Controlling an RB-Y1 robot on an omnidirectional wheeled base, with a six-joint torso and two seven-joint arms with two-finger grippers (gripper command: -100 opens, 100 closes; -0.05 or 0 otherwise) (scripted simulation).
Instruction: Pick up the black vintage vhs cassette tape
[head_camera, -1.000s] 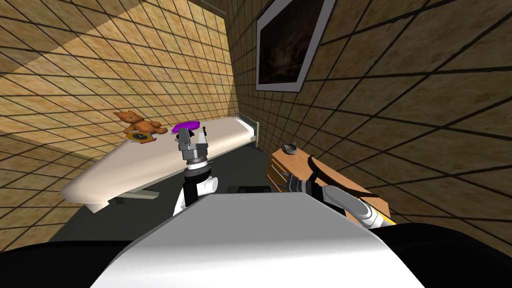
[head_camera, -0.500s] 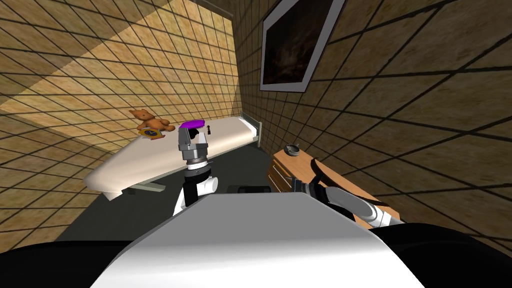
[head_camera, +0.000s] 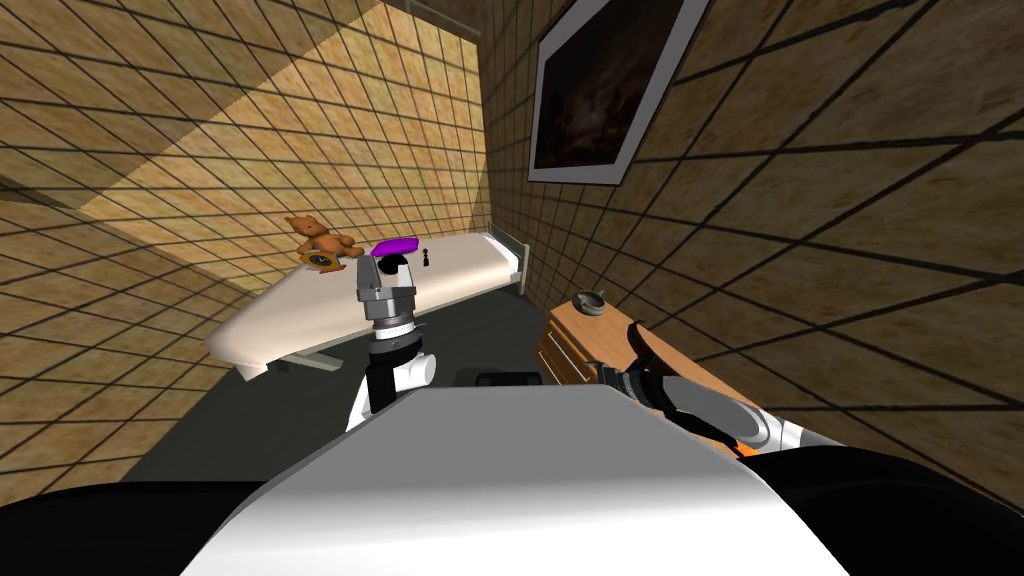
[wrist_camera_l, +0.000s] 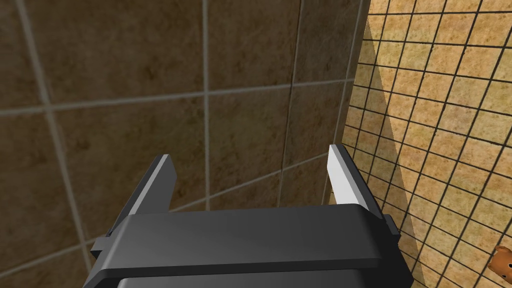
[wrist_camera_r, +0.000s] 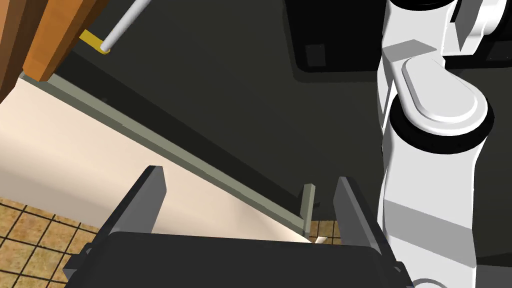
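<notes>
A small black object (head_camera: 427, 256) stands on the cream bed (head_camera: 300, 315) near its far end, too small to tell what it is. Another dark patch (head_camera: 398, 264) shows just behind my left gripper (head_camera: 378, 262). That gripper is raised in front of my chest, over the bed's near edge in the head view. In the left wrist view it (wrist_camera_l: 250, 155) is open and empty, facing a tiled wall. My right gripper (wrist_camera_r: 248, 175) is open and empty too. It hangs low beside the wooden dresser (head_camera: 570, 345), pointing at the bed frame (wrist_camera_r: 175, 155) and dark floor.
On the bed lie a brown teddy bear (head_camera: 320, 235), a yellow-rimmed round thing (head_camera: 320, 260) and a purple flat object (head_camera: 393, 245). The dresser top carries a grey dish (head_camera: 588, 302) and the dark shadow of my right arm. Dark floor separates bed and dresser.
The whole head picture has shifted: the bed and its things slid right and farther off, so I have turned or moved. My right forearm has swung farther out to the right.
</notes>
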